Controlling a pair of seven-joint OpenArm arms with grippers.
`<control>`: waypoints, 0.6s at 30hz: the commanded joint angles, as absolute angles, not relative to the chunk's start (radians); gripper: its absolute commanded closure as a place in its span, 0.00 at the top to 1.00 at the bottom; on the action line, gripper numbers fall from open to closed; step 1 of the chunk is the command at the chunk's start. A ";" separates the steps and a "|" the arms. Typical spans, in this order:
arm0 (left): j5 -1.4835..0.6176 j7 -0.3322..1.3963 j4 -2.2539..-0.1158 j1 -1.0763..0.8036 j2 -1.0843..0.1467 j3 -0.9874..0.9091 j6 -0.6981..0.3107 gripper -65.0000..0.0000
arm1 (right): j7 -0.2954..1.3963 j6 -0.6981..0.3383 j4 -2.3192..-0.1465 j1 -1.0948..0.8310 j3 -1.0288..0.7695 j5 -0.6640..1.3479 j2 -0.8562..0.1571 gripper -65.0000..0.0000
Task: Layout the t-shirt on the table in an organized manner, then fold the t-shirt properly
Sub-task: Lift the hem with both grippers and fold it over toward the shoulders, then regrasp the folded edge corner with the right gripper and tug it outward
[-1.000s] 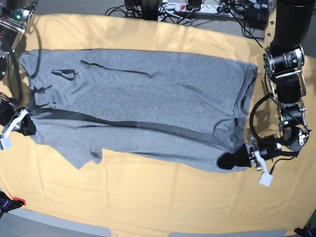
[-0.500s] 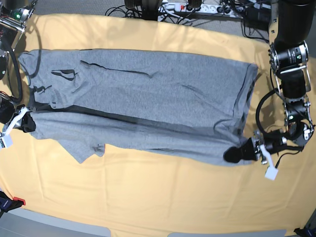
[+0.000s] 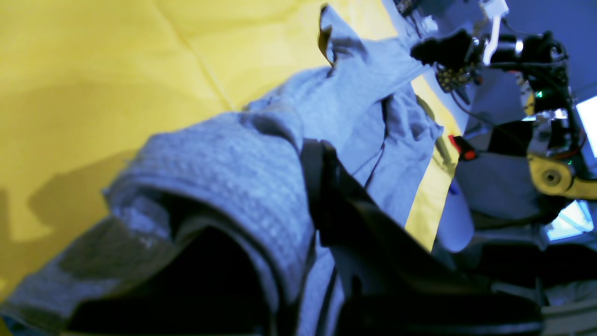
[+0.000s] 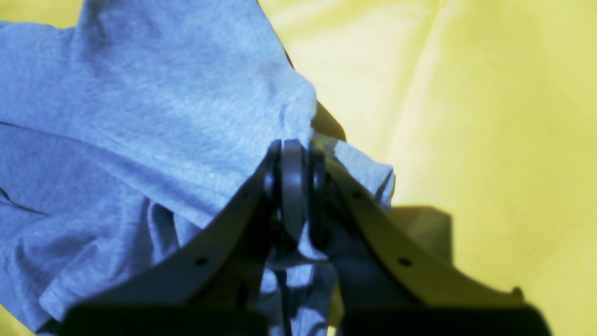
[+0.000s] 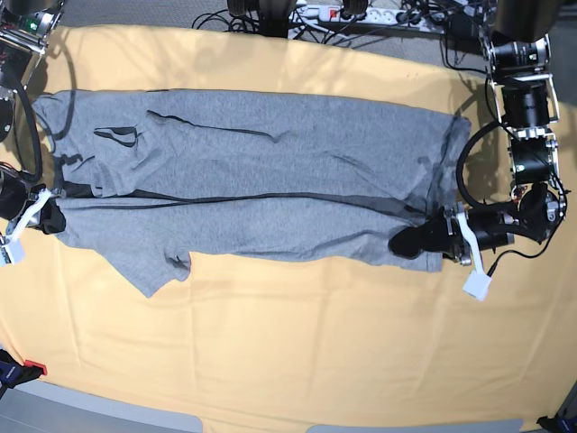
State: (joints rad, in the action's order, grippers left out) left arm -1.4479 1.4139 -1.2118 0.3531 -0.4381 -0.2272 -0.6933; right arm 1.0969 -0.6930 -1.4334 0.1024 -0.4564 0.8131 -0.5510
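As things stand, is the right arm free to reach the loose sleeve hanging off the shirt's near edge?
Probably not yet. The sleeve lies open on the table with nothing over it, but the right gripper is shut on the t-shirt, so it would have to let go first.

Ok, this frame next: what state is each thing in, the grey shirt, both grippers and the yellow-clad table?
heather-grey cotton t-shirt: spread sideways, near long edge lifted and partly folded over, lettering not visible.
left gripper: shut on the shirt's near edge, at one end.
right gripper: shut on the near edge, opposite end.
table in pale yellow-orange cloth: covered, faintly creased, shirt lying on it.
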 commanded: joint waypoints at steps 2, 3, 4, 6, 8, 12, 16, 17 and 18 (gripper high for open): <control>-1.430 1.396 -1.229 0.370 -0.456 -0.256 -0.698 0.00 | 1.083 -0.698 -1.453 0.125 -0.466 0.834 -0.580 0.00; -1.408 1.396 -1.229 0.361 -0.460 -0.264 -0.698 0.00 | 1.090 -0.698 -1.453 0.124 -0.466 0.834 -0.580 0.00; -1.390 1.396 -1.229 0.352 -0.466 -0.270 -0.698 0.00 | 1.098 -0.698 -1.453 0.125 -0.466 0.834 -0.580 0.00; -1.351 1.396 -1.229 0.333 -0.482 -0.281 -0.698 0.00 | 1.102 -0.698 -1.453 0.125 -0.466 0.830 -0.580 0.00; -1.337 1.396 -1.229 0.311 -0.501 -0.290 -0.698 0.00 | 1.101 -0.698 -1.453 0.125 -0.464 0.818 -0.583 0.00; -1.335 1.396 -1.229 0.293 -0.519 -0.290 -0.698 0.00 | 1.101 -0.698 -1.453 0.125 -0.464 0.811 -0.585 0.00; -1.335 1.396 -1.229 0.290 -0.515 -0.290 -0.698 0.00 | 1.101 -0.698 -1.453 0.113 -0.463 0.811 -0.585 0.00; -1.335 1.396 -1.229 0.288 -0.516 -0.290 -0.698 0.00 | 1.101 -0.698 -1.453 0.107 -0.463 0.811 -0.585 0.00; -1.336 1.396 -1.229 0.288 -0.515 -0.290 -0.698 0.00 | 1.100 -0.698 -1.453 0.096 -0.463 0.811 -0.585 0.00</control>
